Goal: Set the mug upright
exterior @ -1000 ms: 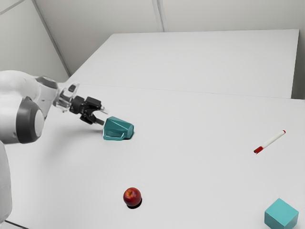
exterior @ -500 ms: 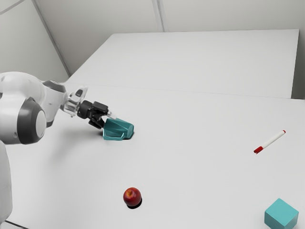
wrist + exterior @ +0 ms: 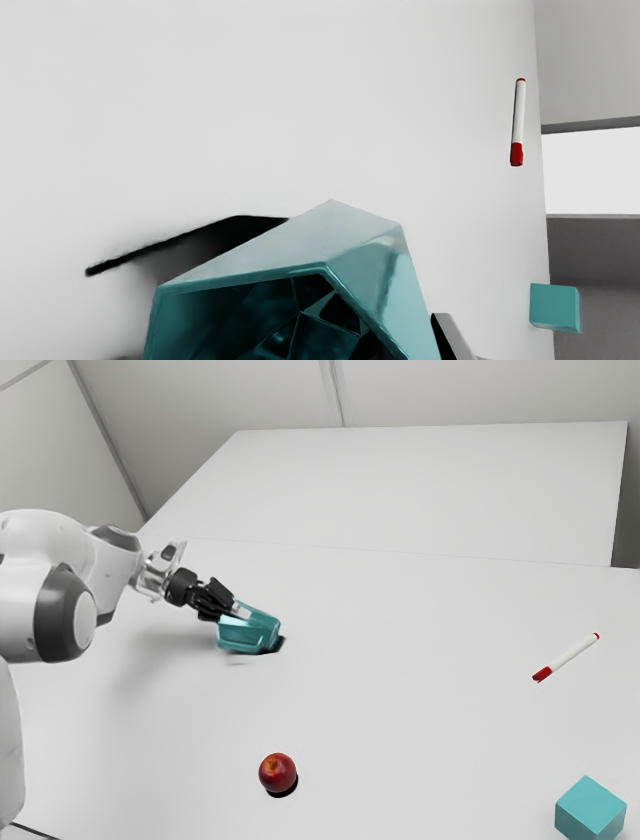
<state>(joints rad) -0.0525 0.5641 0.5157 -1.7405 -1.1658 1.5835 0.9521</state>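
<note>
In the exterior view my gripper (image 3: 240,614) is at the teal mug (image 3: 257,633), shut on it. The mug lies on its side, base toward the exterior view's right, with a shadow set slightly apart beneath it. Looking from the hand, the open mouth of the mug (image 3: 370,280) faces the camera, with its dark faceted inside showing. The fingers of my gripper (image 3: 287,347) stand at opposite sides of the mug, one tip against its wall; the other is mostly cut off by the lower edge.
A red apple (image 3: 277,772) sits on the white table (image 3: 400,660) toward the exterior view's bottom. Farther to that view's right lie a white marker with a red cap (image 3: 567,657) and a teal cube (image 3: 590,809).
My gripper has moved toward the exterior view's right onto the mug, and its fingers have closed. Compared with before, the mug has tilted and risen slightly, and its shadow has shifted.
</note>
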